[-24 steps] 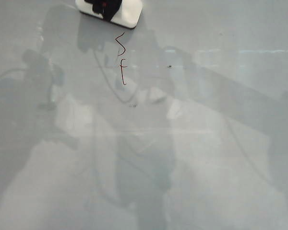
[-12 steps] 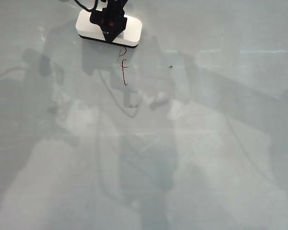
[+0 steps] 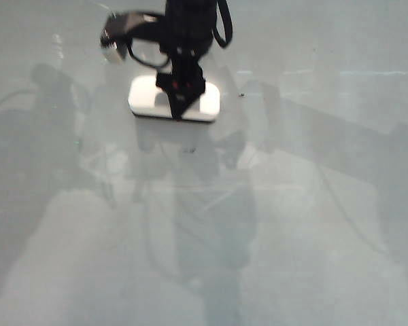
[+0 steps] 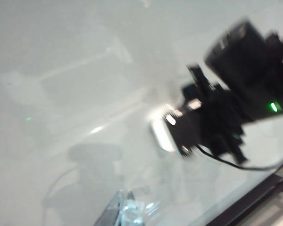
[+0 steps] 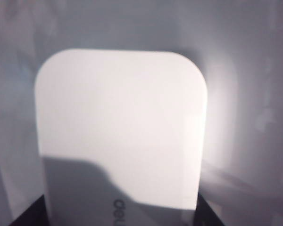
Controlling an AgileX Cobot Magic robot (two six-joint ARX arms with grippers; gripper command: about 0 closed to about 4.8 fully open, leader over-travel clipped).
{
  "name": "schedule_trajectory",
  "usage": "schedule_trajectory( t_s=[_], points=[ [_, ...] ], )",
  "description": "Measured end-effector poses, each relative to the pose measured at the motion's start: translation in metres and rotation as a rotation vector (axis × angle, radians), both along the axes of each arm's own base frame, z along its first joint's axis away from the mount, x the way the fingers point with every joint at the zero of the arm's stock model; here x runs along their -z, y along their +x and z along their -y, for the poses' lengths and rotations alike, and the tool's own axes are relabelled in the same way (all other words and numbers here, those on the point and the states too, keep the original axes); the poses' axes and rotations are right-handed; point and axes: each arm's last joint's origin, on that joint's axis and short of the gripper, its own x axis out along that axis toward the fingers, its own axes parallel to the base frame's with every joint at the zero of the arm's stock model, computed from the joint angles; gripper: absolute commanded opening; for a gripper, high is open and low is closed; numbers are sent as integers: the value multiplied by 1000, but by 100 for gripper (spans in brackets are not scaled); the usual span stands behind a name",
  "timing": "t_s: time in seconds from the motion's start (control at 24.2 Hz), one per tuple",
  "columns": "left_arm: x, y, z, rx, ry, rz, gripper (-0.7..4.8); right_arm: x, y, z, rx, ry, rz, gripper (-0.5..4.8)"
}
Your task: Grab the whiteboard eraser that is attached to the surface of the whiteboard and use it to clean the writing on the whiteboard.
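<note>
White plastic fills the right gripper's (image 3: 180,102) jaws: they pinch the eraser (image 3: 175,99) across its short side, its long axis running crosswise to the arm, held above the whiteboard (image 3: 313,224). No writing shows around it; any remaining strokes likely lie under the block. The left gripper (image 4: 125,209) hangs well apart at the board's edge, fingers' spacing unclear. No containers appear.

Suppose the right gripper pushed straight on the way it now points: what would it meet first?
The right gripper is shut on the whiteboard eraser and seems to point into the whiteboard. Only the board lies beyond the eraser, not yet touching; depth is unclear.
</note>
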Motion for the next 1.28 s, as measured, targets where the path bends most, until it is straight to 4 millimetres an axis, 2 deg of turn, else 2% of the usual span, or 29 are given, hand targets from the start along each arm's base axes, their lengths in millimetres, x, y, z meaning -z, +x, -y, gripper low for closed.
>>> schedule_trajectory(
  t_s=[0.25, 0.41, 0.66, 0.87, 0.91, 0.99, 1.03, 1.07, 1.12, 1.28],
  points=[
    [0, 0, -1, -20, 4, 3, -2, 28, 0, 3, 11, 5, 8, 178],
    [0, 0, -1, -25, 21, 10, -2, 56, 1, 8, 18, -15, -12, 175],
    [0, 1, 0, -25, 24, 7, -2, 63, 2, 4, 67, -56, 39, 176],
    [0, 1, 0, -25, 25, 7, -2, 64, -1, 0, 92, -244, 154, 175],
    [0, 1, 0, -25, 25, 7, -2, 58, -3, 3, 101, -250, 168, 175],
    [0, 1, 0, -25, 25, 7, -2, 25, -12, 12, 142, -211, 242, 175],
    [0, 2, 0, -25, 26, 7, -2, -8, -22, 17, 190, -124, 339, 175],
    [0, 2, 0, -25, 26, 7, -2, -27, -28, 17, 219, -62, 400, 175],
    [0, 2, 0, -25, 28, 5, -2, -61, -37, 25, 275, 62, 504, 175],
    [0, 2, 0, -29, 28, 7, -2, -108, -71, 44, 367, 230, 592, 175]
  ],
)
